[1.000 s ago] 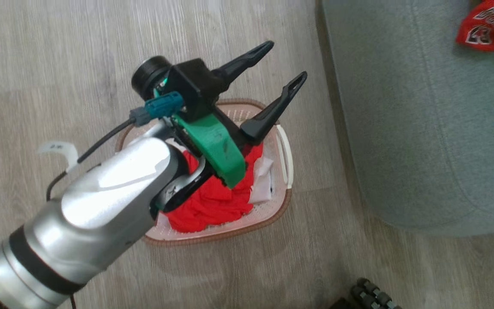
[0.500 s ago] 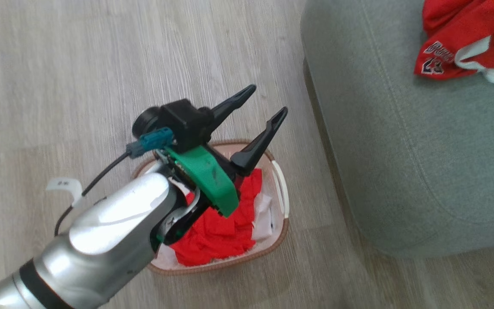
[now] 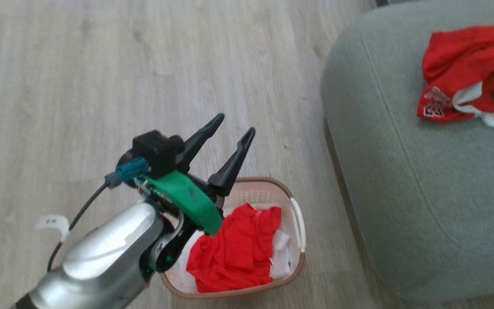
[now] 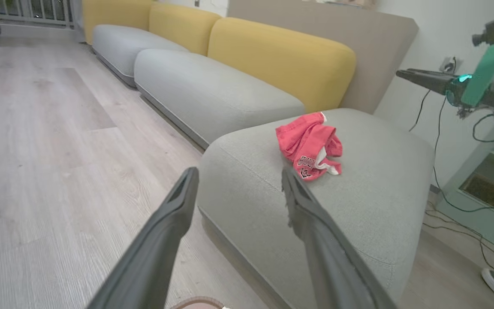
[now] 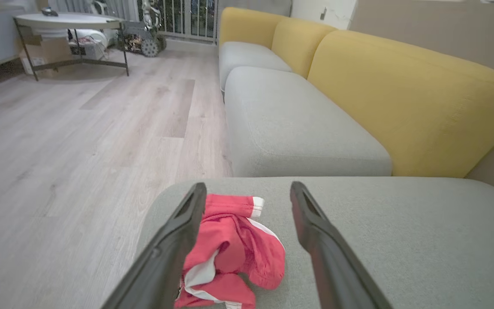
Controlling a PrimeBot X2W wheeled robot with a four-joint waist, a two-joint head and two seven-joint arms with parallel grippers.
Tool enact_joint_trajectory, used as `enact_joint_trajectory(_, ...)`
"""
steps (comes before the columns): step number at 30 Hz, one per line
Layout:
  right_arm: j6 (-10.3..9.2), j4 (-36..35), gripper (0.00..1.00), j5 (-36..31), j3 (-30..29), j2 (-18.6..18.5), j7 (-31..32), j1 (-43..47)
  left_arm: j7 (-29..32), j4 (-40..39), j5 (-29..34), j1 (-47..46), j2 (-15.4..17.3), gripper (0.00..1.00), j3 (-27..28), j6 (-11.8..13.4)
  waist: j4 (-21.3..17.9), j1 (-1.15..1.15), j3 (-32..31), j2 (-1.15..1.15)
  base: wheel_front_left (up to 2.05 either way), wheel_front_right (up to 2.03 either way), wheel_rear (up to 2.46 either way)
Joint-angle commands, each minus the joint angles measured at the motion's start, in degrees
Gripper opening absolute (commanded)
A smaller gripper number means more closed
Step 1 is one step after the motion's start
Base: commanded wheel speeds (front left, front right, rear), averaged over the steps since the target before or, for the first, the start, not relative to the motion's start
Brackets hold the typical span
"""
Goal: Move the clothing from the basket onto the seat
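In the head view, the left gripper (image 3: 236,123) slants up over the left rim of the basket (image 3: 268,193), jaws wide and empty. The plain red garment (image 3: 234,251) lies inside the basket, and the jersey (image 3: 465,86) is on the seat (image 3: 401,193). The left wrist view faces the seat's corner. In the right wrist view, the right gripper (image 5: 248,186), equally wide, hovers over the jersey.

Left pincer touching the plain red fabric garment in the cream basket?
Apart. Head view: open left pincer points over wooden floor, above and beyond the plain red fabric garment.
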Motion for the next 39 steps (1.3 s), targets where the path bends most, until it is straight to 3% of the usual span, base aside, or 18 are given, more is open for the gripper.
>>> enact_joint_trajectory(1, -0.02, -1.81, 1.00, -0.72, -0.92, -0.94, -1.10, 1.98, -0.65, -1.28, -0.35, -1.06, 1.74, 1.00, 3.15, 0.39, 2.12, 0.01, -2.37, 0.00, 0.00, 0.00, 0.00)
enact_joint_trajectory(6, -0.02, -7.14, 1.00, -5.41, -7.68, 3.78, -4.73, 9.99, -1.68, -2.04, -1.50, 2.51, 3.34, 1.00, 5.28, 2.55, 4.13, 0.01, -4.67, 0.00, 0.00, 0.00, 0.00)
enact_joint_trajectory(16, -0.02, -28.20, 1.00, -20.06, -23.88, 22.13, -4.28, 29.34, -3.06, -3.79, -1.07, 9.87, 7.53, 1.00, 11.61, 6.32, 7.63, 0.01, -6.72, 0.00, 0.00, 0.00, 0.00)
enact_joint_trajectory(17, -0.02, -28.20, 1.00, -20.06, -23.88, 22.13, -4.28, 29.34, -3.06, -3.79, -1.07, 9.87, 7.53, 1.00, 11.61, 6.32, 7.63, 0.01, -6.72, 0.00, 0.00, 0.00, 0.00)
enact_joint_trajectory(18, -0.02, -32.92, 1.00, -21.91, -25.94, 25.59, -3.66, 32.88, -3.16, -4.57, -0.37, 11.52, 7.75, 1.00, 13.59, 7.13, 8.21, 0.01, -6.95, 0.00, 0.00, 0.00, 0.00)
enact_joint_trajectory(21, -0.02, -38.44, 1.00, -23.57, -27.59, 29.98, -3.23, 37.07, -3.20, -6.47, 1.72, 14.59, 7.45, 1.00, 18.29, 8.45, 8.63, 0.01, -6.95, 0.00, 0.00, 0.00, 0.00)
enact_joint_trajectory(31, -0.02, -42.16, 1.00, -25.28, -26.89, 36.55, -6.88, 43.86, -3.22, -9.08, 10.49, 24.19, 5.05, 1.00, 28.66, 8.86, 9.43, 0.01, -6.81, 0.00, 0.00, 0.00, 0.00)
enact_joint_trajectory(39, -0.02, -39.98, 1.00, -25.77, -23.90, 38.72, -11.23, 47.05, -3.22, -8.86, 20.05, 30.92, -0.08, 1.00, 36.00, 5.31, 9.68, 0.01, -6.87, 0.00, 0.00, 0.00, 0.00)
